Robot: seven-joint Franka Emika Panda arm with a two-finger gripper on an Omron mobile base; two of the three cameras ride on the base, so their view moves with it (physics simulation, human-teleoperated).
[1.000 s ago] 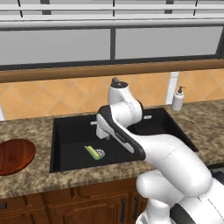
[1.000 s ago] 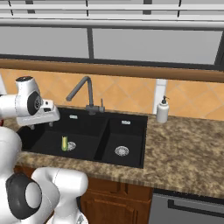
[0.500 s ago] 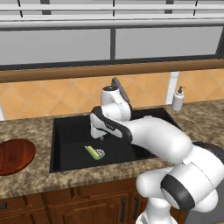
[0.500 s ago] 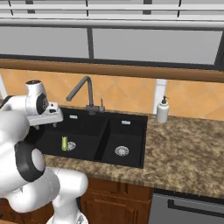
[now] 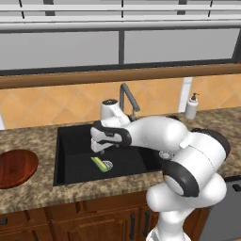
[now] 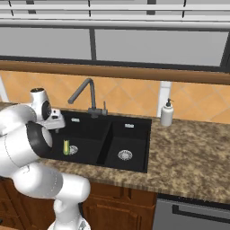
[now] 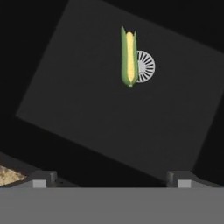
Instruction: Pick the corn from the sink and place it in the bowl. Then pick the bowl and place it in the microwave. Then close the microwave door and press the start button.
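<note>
1. Corn lies flat on the floor of the sink's left basin, touching the round drain.
2. Gripper hangs above that basin, apart from the corn, fingers spread wide, holding nothing.
3. Bowl sits on the counter, left of the sink.

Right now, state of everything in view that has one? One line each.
corn: lying flat on the left basin floor beside the drain, not gripped.
gripper: open, empty, above the sink, corn ahead of it.
bowl: upright on the counter left of the sink, empty.
sink: both basins dry, right basin empty.
faucet: no water running.
soap dispenser: upright on the counter.
</note>
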